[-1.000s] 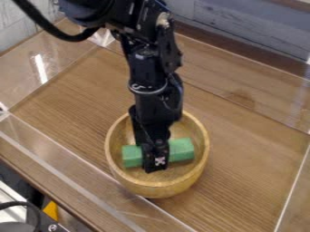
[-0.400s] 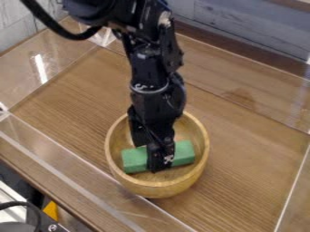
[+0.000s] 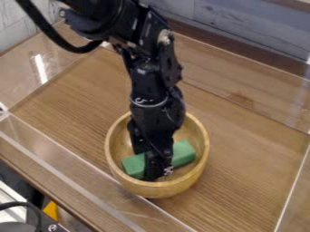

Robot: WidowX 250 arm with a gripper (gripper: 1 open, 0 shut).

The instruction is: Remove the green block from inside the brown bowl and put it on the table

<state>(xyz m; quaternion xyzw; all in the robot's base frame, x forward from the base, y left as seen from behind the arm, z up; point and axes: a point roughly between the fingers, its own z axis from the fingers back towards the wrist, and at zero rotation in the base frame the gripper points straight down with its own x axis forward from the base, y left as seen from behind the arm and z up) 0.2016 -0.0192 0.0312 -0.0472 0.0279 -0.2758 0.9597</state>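
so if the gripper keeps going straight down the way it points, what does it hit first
The green block. The gripper points down into the brown bowl and looks already level with the block, astride its middle. Whether it touches it can't be told; the bowl's floor lies just beneath.

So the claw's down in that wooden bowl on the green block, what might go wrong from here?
Three things, I'd guess. The claw sits over the middle of the green block inside the brown bowl, but its grip is hidden, so the smooth block may slip out on lifting. The block could catch the thick rim and tip or drag the bowl. The bowl also sits close to the clear wall, leaving little room there on the table.
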